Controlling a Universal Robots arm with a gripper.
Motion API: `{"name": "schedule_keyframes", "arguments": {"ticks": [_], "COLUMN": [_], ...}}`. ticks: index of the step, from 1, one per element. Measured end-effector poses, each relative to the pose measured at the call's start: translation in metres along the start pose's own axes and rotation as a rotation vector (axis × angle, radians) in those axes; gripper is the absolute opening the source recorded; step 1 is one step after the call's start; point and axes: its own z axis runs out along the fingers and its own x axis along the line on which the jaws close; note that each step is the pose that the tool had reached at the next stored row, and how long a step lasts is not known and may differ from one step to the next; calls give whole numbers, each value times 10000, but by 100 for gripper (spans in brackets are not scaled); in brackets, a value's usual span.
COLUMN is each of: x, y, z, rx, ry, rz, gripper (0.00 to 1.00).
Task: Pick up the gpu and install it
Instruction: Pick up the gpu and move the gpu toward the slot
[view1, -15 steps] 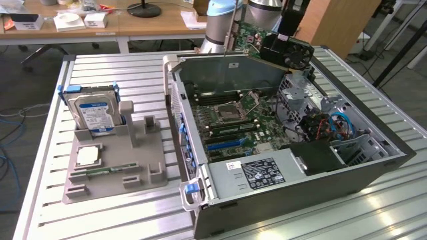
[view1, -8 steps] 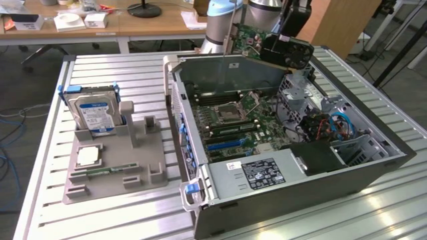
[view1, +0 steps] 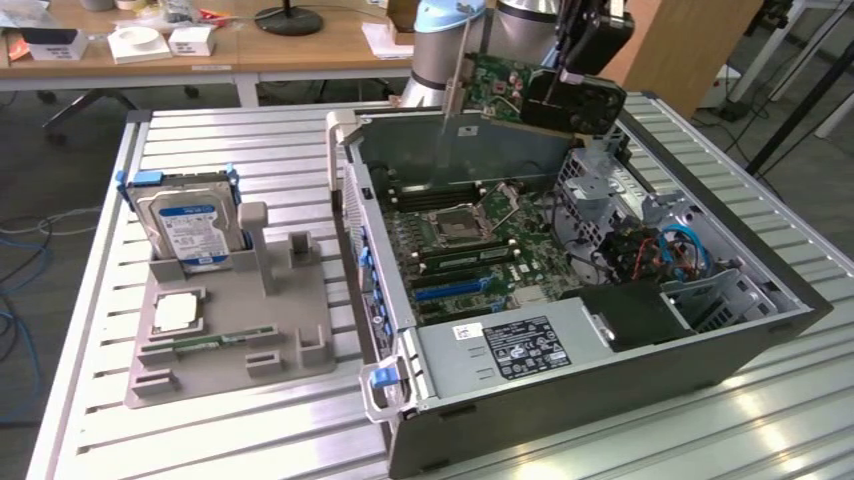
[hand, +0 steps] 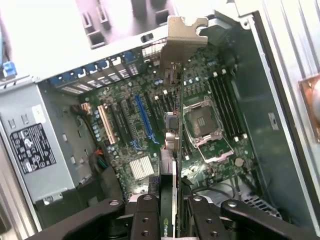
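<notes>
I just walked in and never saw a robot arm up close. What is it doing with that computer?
The robot's gripper is holding the gpu, a green card with a metal bracket, in the air above the open computer case. The card is not plugged into the motherboard yet. Beside the case, a hard drive stands upright in a gray tray.

The gpu (view1: 507, 80) is a green circuit board with a glossy black plastic shroud and a bare metal bracket (hand: 182, 37). The computer case (view1: 601, 385) is matt grey sheet metal. The table (view1: 214, 140) is ribbed, shiny aluminium. The holder tray (view1: 234, 300) looks matt grey plastic. The hard drive (view1: 187, 225) carries a glossy blue label. The desk (view1: 307, 50) is smooth wood.
</notes>
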Motion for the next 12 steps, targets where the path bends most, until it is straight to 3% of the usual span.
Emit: {"name": "schedule_keyframes", "arguments": {"ticks": [12], "x": [0], "y": [0], "z": [6], "rx": [-39], "ry": [82], "rz": [-2182], "gripper": [26]}}
